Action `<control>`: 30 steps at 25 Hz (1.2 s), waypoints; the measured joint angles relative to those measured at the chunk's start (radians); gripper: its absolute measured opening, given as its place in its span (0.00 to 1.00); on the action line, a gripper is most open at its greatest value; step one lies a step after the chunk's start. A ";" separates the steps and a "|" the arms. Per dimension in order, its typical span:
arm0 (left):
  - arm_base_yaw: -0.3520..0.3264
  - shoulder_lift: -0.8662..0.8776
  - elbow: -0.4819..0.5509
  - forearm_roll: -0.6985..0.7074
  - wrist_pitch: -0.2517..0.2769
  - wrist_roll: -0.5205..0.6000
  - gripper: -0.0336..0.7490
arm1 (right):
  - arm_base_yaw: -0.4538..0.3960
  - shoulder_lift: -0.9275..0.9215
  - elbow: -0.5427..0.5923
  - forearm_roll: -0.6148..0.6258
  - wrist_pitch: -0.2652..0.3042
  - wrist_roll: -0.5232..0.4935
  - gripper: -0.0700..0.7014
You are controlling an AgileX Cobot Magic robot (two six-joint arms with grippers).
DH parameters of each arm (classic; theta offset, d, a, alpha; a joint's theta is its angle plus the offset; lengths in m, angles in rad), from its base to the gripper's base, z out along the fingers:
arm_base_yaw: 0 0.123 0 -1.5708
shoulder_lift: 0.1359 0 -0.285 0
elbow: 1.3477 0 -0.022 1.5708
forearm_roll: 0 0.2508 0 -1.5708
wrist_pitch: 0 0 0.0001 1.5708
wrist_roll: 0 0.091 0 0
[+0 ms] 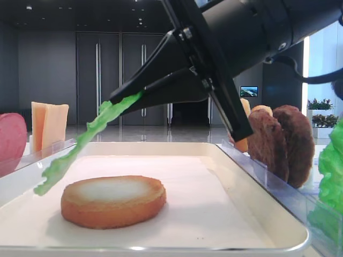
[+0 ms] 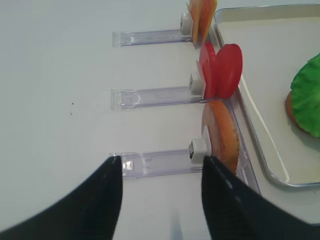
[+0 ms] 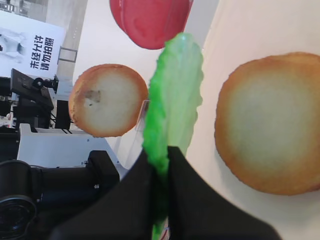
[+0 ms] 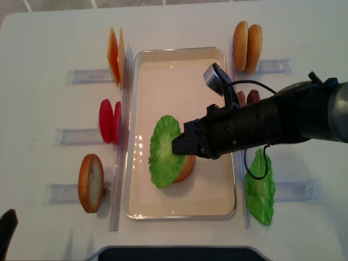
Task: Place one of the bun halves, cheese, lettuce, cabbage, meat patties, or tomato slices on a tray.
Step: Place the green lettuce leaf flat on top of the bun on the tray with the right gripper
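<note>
A white tray (image 4: 179,60) holds one bun half (image 1: 112,201) lying pale face up. My right gripper (image 4: 176,145) is shut on the edge of a bright green lettuce (image 4: 163,152) leaf. The leaf hangs tilted over the bun's left side, its lower tip (image 1: 48,182) beside the bun and just above the liner. In the right wrist view the lettuce (image 3: 175,95) sticks out between the closed fingers (image 3: 145,200), with the bun half (image 3: 272,122) to its right. My left gripper (image 2: 160,160) stands open over bare table, left of the tray. Cabbage is out of view.
Clear dividers flank the tray. On the left stand cheese (image 4: 115,54), tomato slices (image 4: 109,120) and another bun half (image 4: 91,182). On the right stand two bun halves (image 4: 247,39), meat patties (image 1: 284,142) and a second lettuce leaf (image 4: 260,190).
</note>
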 joint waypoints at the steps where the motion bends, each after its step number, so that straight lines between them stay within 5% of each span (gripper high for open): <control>1: 0.000 0.000 0.000 0.000 0.000 0.000 0.54 | 0.000 0.000 0.000 0.000 -0.006 -0.001 0.16; 24: 0.000 0.000 0.000 0.000 0.000 0.000 0.54 | 0.000 0.000 0.000 -0.008 -0.099 -0.015 0.16; 30: 0.000 0.000 0.000 0.000 0.000 0.000 0.54 | 0.000 0.000 0.000 -0.013 -0.105 -0.016 0.30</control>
